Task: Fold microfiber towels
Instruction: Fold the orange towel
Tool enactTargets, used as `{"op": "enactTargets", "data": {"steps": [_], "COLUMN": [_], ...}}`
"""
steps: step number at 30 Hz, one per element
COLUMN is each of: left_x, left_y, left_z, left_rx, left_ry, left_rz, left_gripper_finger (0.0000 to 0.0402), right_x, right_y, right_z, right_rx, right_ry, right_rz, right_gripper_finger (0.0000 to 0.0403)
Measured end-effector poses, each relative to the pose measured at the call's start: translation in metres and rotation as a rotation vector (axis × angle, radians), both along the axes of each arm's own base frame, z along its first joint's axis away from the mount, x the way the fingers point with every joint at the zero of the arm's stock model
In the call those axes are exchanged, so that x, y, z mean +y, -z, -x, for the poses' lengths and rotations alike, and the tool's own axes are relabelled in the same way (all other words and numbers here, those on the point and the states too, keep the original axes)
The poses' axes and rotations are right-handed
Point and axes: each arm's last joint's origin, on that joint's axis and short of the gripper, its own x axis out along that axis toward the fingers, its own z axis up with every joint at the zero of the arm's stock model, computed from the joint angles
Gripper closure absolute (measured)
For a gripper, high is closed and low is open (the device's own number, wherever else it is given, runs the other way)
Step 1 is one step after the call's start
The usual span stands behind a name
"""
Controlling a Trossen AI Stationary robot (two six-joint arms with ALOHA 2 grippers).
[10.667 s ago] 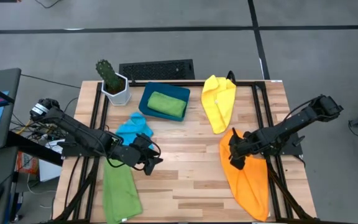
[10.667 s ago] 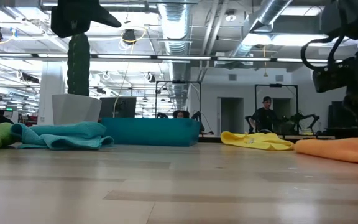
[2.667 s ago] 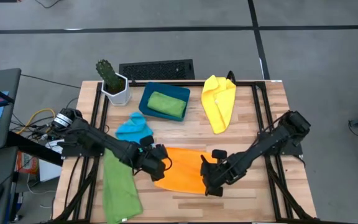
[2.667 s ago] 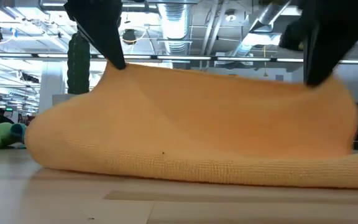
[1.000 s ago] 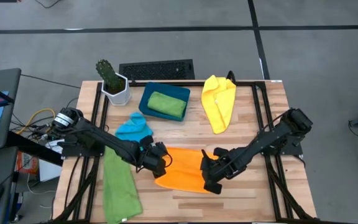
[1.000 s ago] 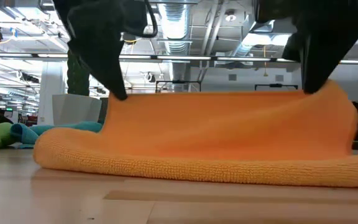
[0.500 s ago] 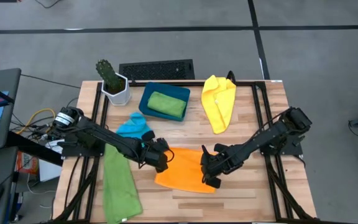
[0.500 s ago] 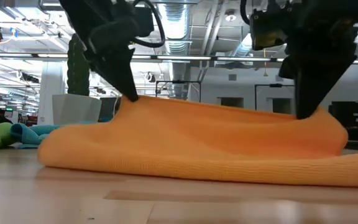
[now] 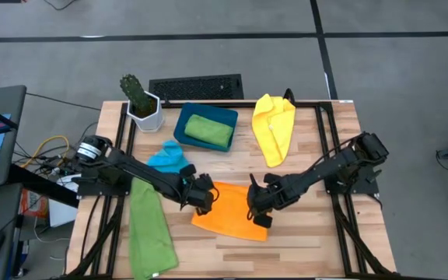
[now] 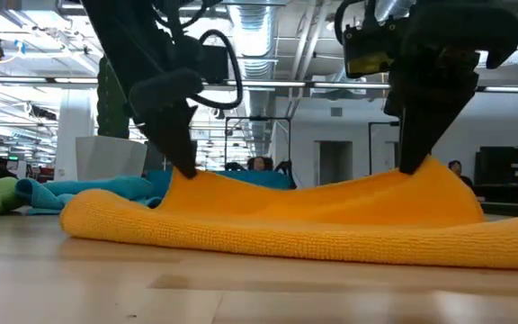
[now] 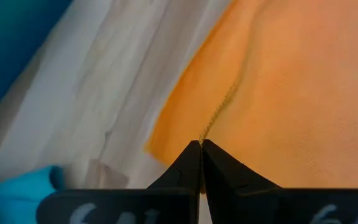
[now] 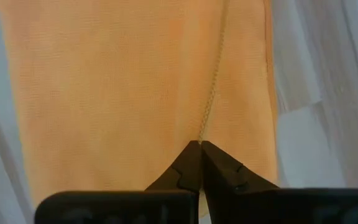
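An orange microfiber towel (image 9: 228, 216) lies doubled over at the table's middle. Its near fold (image 10: 286, 238) rests on the wood, and its upper layer is held a little above the lower one. My left gripper (image 9: 203, 199) is shut on the upper layer's left corner. My right gripper (image 9: 255, 211) is shut on its right corner. A green towel (image 9: 150, 233) hangs over the near left edge. A sky-blue towel (image 9: 168, 159) is bunched left of centre, and a yellow one (image 9: 274, 128) lies at the far right. My left gripper pinches the orange towel's hemmed edge (image 11: 209, 132) between its two fingertips, slanting down from the left. That corner (image 10: 190, 176) stands raised, and the cloth sags slack toward the other arm. My right gripper pinches the same hemmed edge (image 12: 206, 127) at its fingertips, pointing steeply down. That corner (image 10: 425, 169) is held up as a peak, with the layer below it on the table.
A dark teal tray (image 9: 183, 118) at the far middle holds a folded green towel (image 9: 208, 131). A potted cactus (image 9: 141, 105) stands at the far left. Bare wood shows along the near edge, right of the orange towel.
Both grippers have carried the towel's held edge toward the table's far edge and downward, the right one also drifting left. The upper layer has sunk from a tall arch to a low sag over the lower layer. The near fold has stayed on the table.
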Motion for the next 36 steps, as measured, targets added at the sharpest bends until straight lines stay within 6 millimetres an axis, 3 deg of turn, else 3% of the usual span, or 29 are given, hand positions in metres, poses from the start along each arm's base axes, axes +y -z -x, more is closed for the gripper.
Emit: {"op": "enactTargets", "data": {"steps": [6,12,16,25,30,36], "left_x": [0.001,0.001,0.002,0.013,0.019,0.024], "left_y": [0.004,0.003,0.003,0.002,-0.02,-0.07], "left_z": [-0.001,-0.001,-0.001,-0.004,-0.009,0.001], "left_rx": [0.01,0.004,0.005,0.023,0.01,-0.143], "left_ry": [-0.007,-0.011,-0.011,-0.03,-0.02,-0.002], "left_rz": [-0.029,-0.043,-0.047,-0.048,-0.059,-0.018], "left_gripper_finger": [0.0401,0.0392,0.0353,0.0225,0.0189,0.0201], "right_x": [-0.003,-0.01,-0.017,-0.023,-0.011,0.005], "right_y": [0.0,0.0,0.001,-0.002,-0.02,-0.041], "right_z": [-0.001,-0.003,-0.004,-0.004,-0.004,0.011], "right_rx": [-0.001,0.006,0.02,0.025,-0.123,-0.274], "right_ry": [0.002,0.039,0.062,0.107,0.103,0.17], "right_rz": [0.006,0.008,0.012,0.005,-0.013,0.067], "right_gripper_finger": [0.0362,0.0331,0.0305,0.0247,0.0236,0.0245]}}
